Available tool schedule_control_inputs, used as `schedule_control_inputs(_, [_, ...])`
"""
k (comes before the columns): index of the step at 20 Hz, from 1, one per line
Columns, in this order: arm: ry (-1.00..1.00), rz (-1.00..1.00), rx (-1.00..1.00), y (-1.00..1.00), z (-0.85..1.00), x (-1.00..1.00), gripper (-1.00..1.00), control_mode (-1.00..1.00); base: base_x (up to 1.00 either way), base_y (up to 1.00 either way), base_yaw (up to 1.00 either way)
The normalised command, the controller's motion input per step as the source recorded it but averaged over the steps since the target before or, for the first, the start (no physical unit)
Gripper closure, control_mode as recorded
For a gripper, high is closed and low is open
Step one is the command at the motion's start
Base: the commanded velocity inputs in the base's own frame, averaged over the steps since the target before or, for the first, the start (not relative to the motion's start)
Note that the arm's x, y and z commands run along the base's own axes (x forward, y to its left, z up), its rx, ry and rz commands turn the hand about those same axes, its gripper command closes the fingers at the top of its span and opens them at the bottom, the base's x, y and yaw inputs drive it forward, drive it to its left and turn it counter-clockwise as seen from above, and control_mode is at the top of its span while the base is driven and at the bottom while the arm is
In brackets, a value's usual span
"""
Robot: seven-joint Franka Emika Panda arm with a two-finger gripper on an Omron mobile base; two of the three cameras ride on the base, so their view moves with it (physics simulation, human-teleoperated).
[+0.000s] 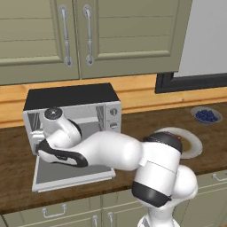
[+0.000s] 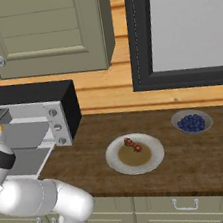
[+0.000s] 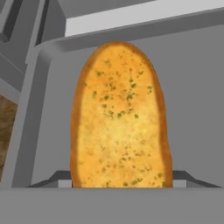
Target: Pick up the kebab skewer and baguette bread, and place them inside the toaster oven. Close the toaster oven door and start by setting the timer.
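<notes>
The hand (image 3: 120, 186) grips the baguette bread (image 3: 119, 116) between its tips, at the mouth of the toaster oven (image 1: 71, 111), above the dropped toaster oven door (image 1: 71, 173). As I judge it, letting go too near the front lip could leave the bread on the door, so that it blocks closing; the arm's bulk could also knock the frame. One baguette, one kebab skewer (image 2: 132, 145) lying on one plate (image 2: 116, 163), one bowl of blueberries (image 2: 191, 122), one oven with three knobs, all but the baguette on the bench (image 2: 202, 163).
</notes>
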Motion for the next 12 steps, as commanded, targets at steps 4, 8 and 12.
schedule_control_inputs(4, [0.06, 0.10, 0.00, 0.00, -0.01, 0.00, 1.00, -1.00, 0.00, 0.00, 0.00])
schedule_control_inputs(8, [0.00, 0.13, 0.00, 0.00, -0.01, 0.00, -1.00, -1.00, 0.00, 0.00, 0.00])
schedule_control_inputs(12, [0.00, 0.14, -0.02, -0.02, -0.03, 0.00, -1.00, -1.00, 0.00, 0.00, 0.00])
